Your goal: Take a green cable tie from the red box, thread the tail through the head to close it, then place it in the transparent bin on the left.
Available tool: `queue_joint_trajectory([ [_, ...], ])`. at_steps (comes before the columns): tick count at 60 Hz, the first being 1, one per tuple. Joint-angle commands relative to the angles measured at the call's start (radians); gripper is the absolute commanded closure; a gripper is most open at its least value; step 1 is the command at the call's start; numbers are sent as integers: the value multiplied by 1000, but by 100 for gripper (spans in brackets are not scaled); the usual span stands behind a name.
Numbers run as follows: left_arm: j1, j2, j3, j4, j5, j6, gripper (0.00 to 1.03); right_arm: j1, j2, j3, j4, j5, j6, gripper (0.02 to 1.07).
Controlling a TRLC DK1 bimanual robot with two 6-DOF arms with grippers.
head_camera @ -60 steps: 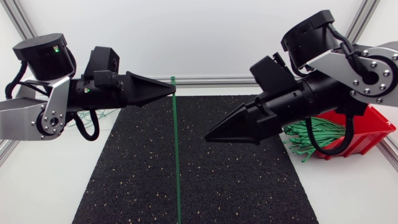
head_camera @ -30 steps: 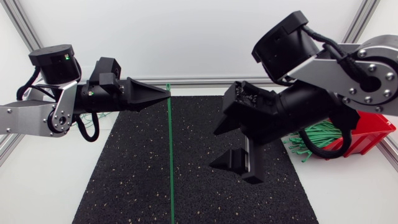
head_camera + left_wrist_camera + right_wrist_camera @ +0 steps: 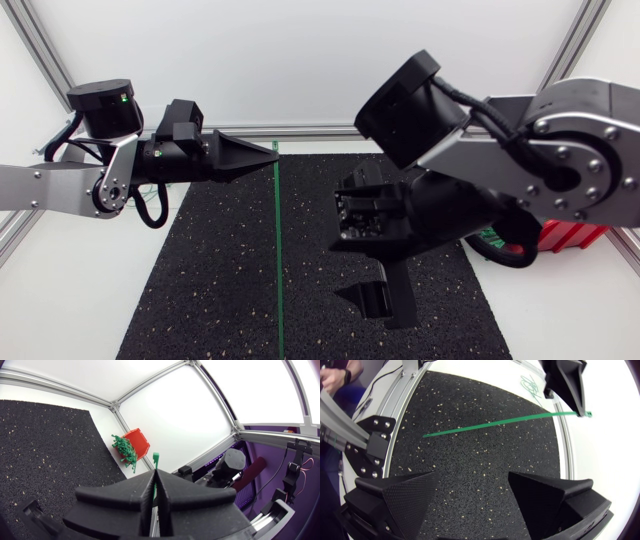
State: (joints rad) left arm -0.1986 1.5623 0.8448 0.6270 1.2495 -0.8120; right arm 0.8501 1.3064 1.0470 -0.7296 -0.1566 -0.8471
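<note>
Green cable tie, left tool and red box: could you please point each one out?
green cable tie (image 3: pixel 277 260), head view, middle of its strap.
left tool (image 3: pixel 272 153), head view, between its shut fingertips.
red box (image 3: pixel 141 442), left wrist view, its outer wall.

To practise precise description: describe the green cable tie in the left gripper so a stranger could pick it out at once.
Start at the black mat. Over it runs one straight green cable tie, pinched near its head by the left gripper. Unlike the tangled ties in the red box, it is alone and held.
</note>
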Motion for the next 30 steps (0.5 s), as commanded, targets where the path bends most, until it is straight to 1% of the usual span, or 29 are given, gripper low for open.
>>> queue_joint_trajectory([
  [1, -9, 21, 30, 19, 16, -16, 100, 43, 22, -56, 29, 31, -101, 7],
  [4, -7, 16, 30, 19, 16, -18, 100, 76, 45, -61, 39, 103, -112, 7],
  [6, -5, 13, 28, 19, 16, -19, 100, 106, 51, -77, 71, 152, -121, 7],
  [10, 1, 8, 28, 19, 18, -23, 100, 138, 30, -77, 47, 152, -176, 8],
  [11, 1, 8, 28, 19, 16, -23, 100, 147, 24, -84, 59, 166, -179, 9],
  [12, 4, 8, 27, 19, 18, -23, 100, 158, 24, -88, 82, 200, -176, 11],
  [15, 11, 8, 27, 19, 18, -23, 100, 198, 36, -102, 119, 292, -182, 11],
  [18, 14, 10, 28, 19, 18, -24, 100, 218, 30, -116, 137, 308, -205, 11],
  [20, 14, 12, 30, 19, 18, -27, 100, 236, 30, -128, 160, 342, -219, 11],
  [22, 14, 13, 31, 19, 18, -30, 100, 254, 30, -153, 206, 393, -253, 11],
  [25, 14, 13, 34, 19, 21, -35, 100, 280, 11, -196, 300, 437, -299, 11],
  [28, 13, 12, 37, 19, 22, -41, 100, 302, 11, -226, 346, 506, -334, 11],
  [29, 11, 12, 40, 17, 22, -44, 100, 316, 10, -248, 395, 546, -354, 11],
  [30, 11, 12, 42, 17, 22, -44, 100, 319, 10, -266, 437, 558, -382, 11],
])
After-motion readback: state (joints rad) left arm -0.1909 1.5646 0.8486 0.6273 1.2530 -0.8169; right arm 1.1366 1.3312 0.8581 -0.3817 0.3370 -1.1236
